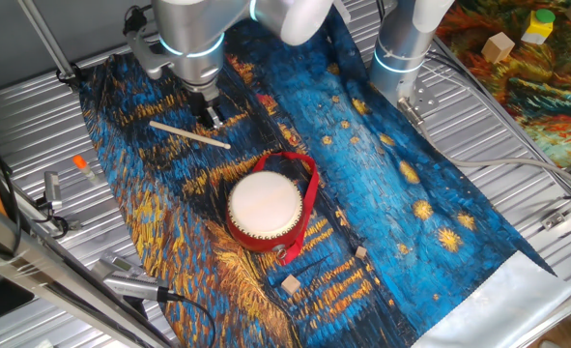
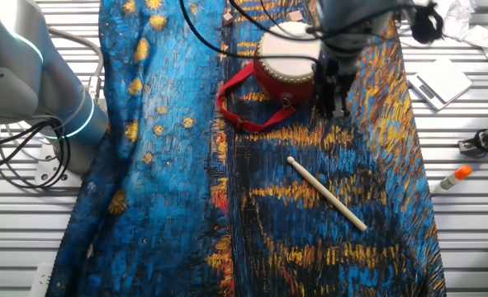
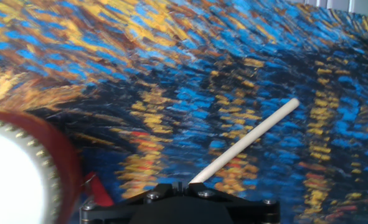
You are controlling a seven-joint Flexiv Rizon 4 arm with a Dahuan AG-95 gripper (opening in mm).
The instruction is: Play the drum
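- We saw the drum (image 1: 265, 208) on the painted cloth (image 1: 430, 174) that covered the desk (image 1: 34, 126), about in the middle of one fixed view, with its cream skin facing up and its red strap (image 1: 310, 188) looped around the right side.
- The stick (image 1: 188, 134) lay flat on the cloth, to the far left of the drum and apart from it.
- The end effector (image 1: 211, 117) was well above the cloth, roughly over the stick. In the hand view the stick (image 3: 246, 142) ran from under the fingers toward the upper right, and the drum (image 3: 18, 171) was at the lower left.
- The fingers themselves were in view at the bottom of the hand view, and they were together; they did not appear to hold anything.
- We judged that the step in hand was to take the stick, because the drum was not yet struck.
- To do it well, we would turn the fingers across the stick, not along it, and close near one end, so a long part stays free for striking.
- We would go down slowly, because a thin stick on soft cloth can roll away from a touch.
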